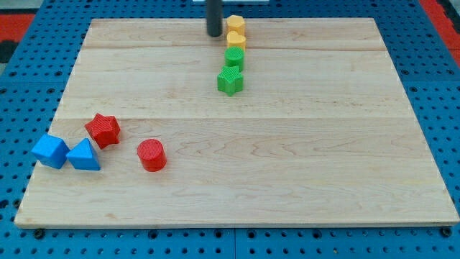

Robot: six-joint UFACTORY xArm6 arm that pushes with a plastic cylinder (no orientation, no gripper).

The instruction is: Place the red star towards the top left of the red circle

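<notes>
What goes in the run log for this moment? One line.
tip: top, left of yellow blocks | red star: upper left of red circle, apart | untouched

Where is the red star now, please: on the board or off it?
On the board: the red star lies on the wood near its left edge, up-left of the red circle, apart from it.

Red star (103, 130) hemmed: blue blocks (66, 152) left, red circle (152, 155) right.

Lab bench — wooden board (287, 180), blue pegboard (21, 86), toy blocks
</notes>
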